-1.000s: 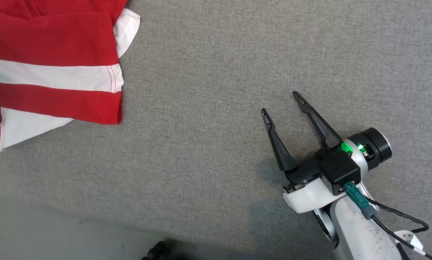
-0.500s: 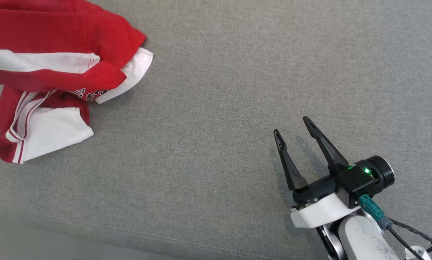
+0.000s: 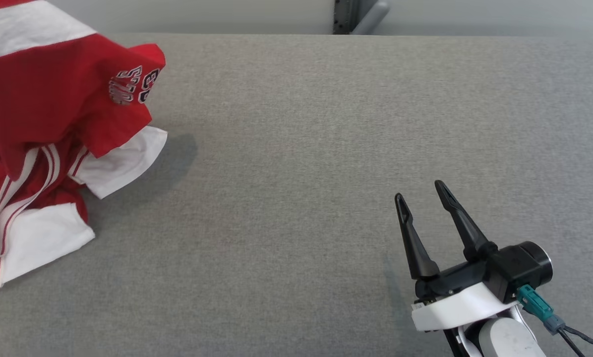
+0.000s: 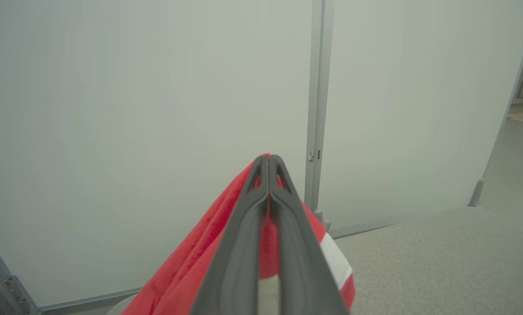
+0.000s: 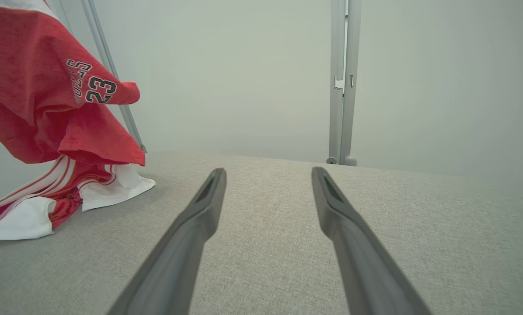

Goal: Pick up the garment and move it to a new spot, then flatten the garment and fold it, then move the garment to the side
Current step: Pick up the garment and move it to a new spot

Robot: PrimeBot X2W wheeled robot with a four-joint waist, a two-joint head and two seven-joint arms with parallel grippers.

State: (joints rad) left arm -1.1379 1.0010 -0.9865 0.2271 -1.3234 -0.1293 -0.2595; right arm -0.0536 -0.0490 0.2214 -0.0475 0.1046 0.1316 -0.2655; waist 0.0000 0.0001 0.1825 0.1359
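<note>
At the left end effector (image 4: 269, 159), the fingers are pressed tight together with a fold of the red-and-white garment (image 4: 183, 275) pinched between them, cloth draping down either side. Garment hangs from that pinch at the left of the counter (image 3: 301, 148): upper part raised and bunched, printed number showing on a red flap, lower white panels and striped trim lying on the grey surface. Right end effector (image 3: 419, 191) sits low at the near right, fingers spread wide, nothing between them, well apart from the cloth, pointing across bare grey fabric toward the far edge. Beyond the counter, pale wall panels (image 5: 244, 78) and a metal post (image 5: 344, 87). Judgement: first step in hand, the pick-up and carry to a new spot; flattening, folding and the move aside not yet done. Next move likely calls for bringing the hanging cloth over the open middle of the counter and lowering it so it spreads rather than heaps; the pinch holds one point only, so the right end effector will probably need a hem or corner to pull the garment flat
</note>
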